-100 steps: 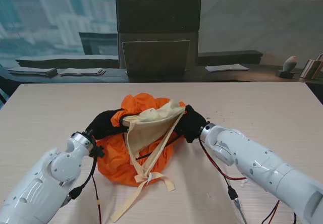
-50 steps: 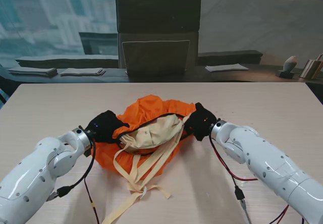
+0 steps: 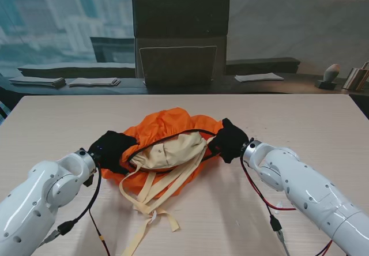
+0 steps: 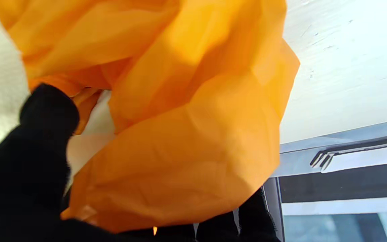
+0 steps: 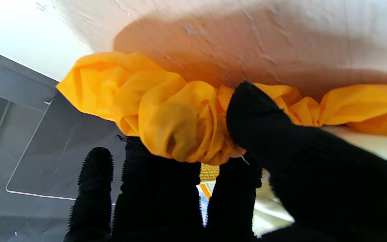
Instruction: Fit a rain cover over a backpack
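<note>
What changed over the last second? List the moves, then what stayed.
Both hands spread apart, the left lowering and the right rising, stretching the orange nylon rain cover wider over the cream cloth backpack, which flattened. Straps slid leftward. Right hand still grips the cover's edge, while the left hand is opening.

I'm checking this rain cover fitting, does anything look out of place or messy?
Yes. The backpack's cream straps trail loose onto the table nearer to me, outside the orange rain cover, which is bunched and leaves the cream backpack exposed. The right robot hand grips the cover's edge, while the left is opening.
</note>
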Robot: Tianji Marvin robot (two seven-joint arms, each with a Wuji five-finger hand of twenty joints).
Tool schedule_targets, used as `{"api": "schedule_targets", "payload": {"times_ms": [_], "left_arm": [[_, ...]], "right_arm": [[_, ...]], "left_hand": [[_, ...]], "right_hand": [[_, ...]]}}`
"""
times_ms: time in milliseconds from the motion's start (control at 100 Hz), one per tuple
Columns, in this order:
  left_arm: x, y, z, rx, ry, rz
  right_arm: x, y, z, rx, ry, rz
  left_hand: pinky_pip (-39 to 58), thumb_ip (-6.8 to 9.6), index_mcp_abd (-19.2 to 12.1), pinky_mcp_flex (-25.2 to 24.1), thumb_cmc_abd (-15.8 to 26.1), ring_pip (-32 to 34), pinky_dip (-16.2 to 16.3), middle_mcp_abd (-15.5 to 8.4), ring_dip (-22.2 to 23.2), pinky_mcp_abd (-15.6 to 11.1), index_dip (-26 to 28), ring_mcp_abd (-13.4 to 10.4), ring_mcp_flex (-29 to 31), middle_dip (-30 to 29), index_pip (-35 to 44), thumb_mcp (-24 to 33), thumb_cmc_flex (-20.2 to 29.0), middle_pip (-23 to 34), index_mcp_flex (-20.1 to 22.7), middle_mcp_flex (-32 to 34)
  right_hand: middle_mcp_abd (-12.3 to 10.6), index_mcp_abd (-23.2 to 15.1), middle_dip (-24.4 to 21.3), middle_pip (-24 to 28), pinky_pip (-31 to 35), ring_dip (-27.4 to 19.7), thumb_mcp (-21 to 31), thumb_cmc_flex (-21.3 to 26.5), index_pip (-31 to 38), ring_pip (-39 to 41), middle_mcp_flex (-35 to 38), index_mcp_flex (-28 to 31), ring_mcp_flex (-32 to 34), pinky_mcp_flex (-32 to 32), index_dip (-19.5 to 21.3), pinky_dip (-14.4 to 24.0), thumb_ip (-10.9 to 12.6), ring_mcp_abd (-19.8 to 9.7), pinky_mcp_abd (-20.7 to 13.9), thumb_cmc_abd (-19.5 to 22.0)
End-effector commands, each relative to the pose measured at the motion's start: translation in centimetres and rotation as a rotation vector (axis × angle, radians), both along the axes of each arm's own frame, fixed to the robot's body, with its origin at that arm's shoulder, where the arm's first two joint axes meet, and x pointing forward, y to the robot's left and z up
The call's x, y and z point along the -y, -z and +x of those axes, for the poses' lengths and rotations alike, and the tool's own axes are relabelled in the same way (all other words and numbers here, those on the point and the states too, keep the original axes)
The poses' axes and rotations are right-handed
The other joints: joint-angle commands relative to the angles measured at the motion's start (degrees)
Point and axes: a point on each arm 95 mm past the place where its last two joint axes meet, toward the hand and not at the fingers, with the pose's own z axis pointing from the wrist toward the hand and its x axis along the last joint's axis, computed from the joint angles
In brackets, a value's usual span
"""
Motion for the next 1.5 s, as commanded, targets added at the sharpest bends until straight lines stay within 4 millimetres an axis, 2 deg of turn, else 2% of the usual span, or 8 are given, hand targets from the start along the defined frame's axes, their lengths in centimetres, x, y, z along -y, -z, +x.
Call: {"api": "schedule_targets", "payload": {"times_ms": [0,190,390,700,920,1150,1310,1490], "left_arm": [[0.1,0.2,-0.6,-0.01,-0.009,-0.025],[-0.2,-1.0,-1.9,0.005,-0.073,0.01],[-1.5,-1.5,-2.6,0.121,-0.165,0.233],[-1.7,-1.2,-2.9,-0.203,-0.212,-0.258],[-1.5,-3.3,-4.7,-0.24,-0.197,-0.197],[-1.7,-4.3,-4.2,0.086,-0.129,-0.205],[-1.7,-4.2,-3.6,0.072,-0.12,-0.321],[-1.4,-4.1,-3.3,-0.012,-0.096,-0.48]], "right_arm": [[-0.4,0.0,-0.6,-0.01,-0.021,-0.006],[-0.8,-0.4,-1.2,0.009,-0.041,0.017],[-1.2,-0.8,-1.7,0.027,-0.052,0.059],[-1.2,-1.0,-2.3,0.045,-0.051,0.121],[-0.8,-0.9,-2.9,0.069,-0.04,0.178],[-0.6,-0.3,-2.9,0.06,-0.024,0.201],[-0.5,-0.1,-2.9,0.07,-0.016,0.209],[-0.4,0.1,-2.8,0.075,-0.004,0.213]], "left_hand": [[-5.14,-0.58,4.91,-1.51,-2.8,-3.2,-2.61,2.29,-1.77,2.37,-5.4,1.3,-4.21,-2.69,-6.83,-0.71,-3.77,-5.18,-2.18,-3.73],[-12.36,-1.11,4.36,-2.05,-3.11,-9.12,-5.6,2.85,-3.64,7.25,-6.43,2.55,-6.67,-1.91,-10.91,-0.5,-5.63,-11.16,-2.06,-6.5],[-0.75,1.03,-5.89,-1.28,-1.42,-2.32,0.05,1.54,1.07,6.45,27.0,1.69,-1.85,5.66,19.0,-0.51,1.7,-3.82,-4.24,-3.97],[-24.94,-2.61,3.18,-2.95,-6.36,-15.91,-6.2,3.25,-5.97,9.35,-6.39,1.12,-8.53,-8.95,-22.71,6.43,-7.63,-14.82,-2.61,-7.7],[-31.4,-2.34,2.04,-3.01,-4.59,-17.0,-2.02,3.7,-9.92,11.39,-3.14,2.25,-8.84,-13.32,-18.34,2.13,-7.03,-15.38,-2.36,-8.03],[-27.11,0.57,-4.54,4.82,-3.68,-6.8,1.35,2.38,0.15,10.91,25.58,2.07,-3.2,3.48,17.2,-0.6,1.03,-7.45,-4.05,-4.89],[-23.05,0.25,0.7,0.93,-3.65,-7.11,-0.12,2.85,-2.24,9.86,3.25,2.47,-5.94,0.49,-13.13,-1.8,-0.25,-10.85,-2.4,-6.29],[-21.12,-0.43,-1.87,-1.28,-3.45,-10.25,-0.85,3.39,-3.22,9.68,-2.32,3.1,-7.02,-1.57,-12.47,-2.26,-2.63,-13.12,-1.94,-7.14]], "right_hand": [[5.79,0.5,1.37,1.6,1.34,1.23,4.24,2.13,2.0,2.88,1.66,2.98,3.46,0.2,1.5,0.66,0.63,-0.97,1.73,-0.33],[5.78,0.41,1.84,1.95,2.23,1.97,4.47,1.94,2.13,3.93,2.05,3.11,4.27,1.32,1.62,1.12,0.56,-0.41,1.82,-0.36],[6.08,0.87,2.51,2.11,2.77,2.92,4.71,2.13,2.24,4.71,1.82,2.85,4.09,1.89,2.0,1.54,0.52,0.38,1.71,-0.6],[5.92,1.03,3.05,1.95,2.87,3.66,4.55,2.04,2.14,4.7,1.72,2.5,4.08,2.31,2.37,1.78,0.49,0.37,1.95,-0.4],[6.1,1.23,3.0,1.66,2.96,3.69,4.49,2.24,2.12,4.43,1.98,2.73,4.35,2.61,2.16,1.92,0.57,0.46,2.33,-0.5],[6.29,1.53,3.15,1.6,2.97,3.71,4.54,2.4,2.24,4.34,1.91,2.62,4.16,2.7,2.05,2.02,0.59,0.84,2.27,-0.63],[6.15,1.5,3.21,1.57,3.05,3.76,4.34,2.3,2.22,4.36,1.9,2.59,4.18,2.8,1.95,2.09,0.58,0.65,2.39,-0.49],[6.22,1.7,3.22,1.56,3.03,3.67,4.2,2.43,2.26,4.22,1.72,2.41,4.11,2.78,1.93,2.13,0.64,0.63,2.43,-0.47]]}}
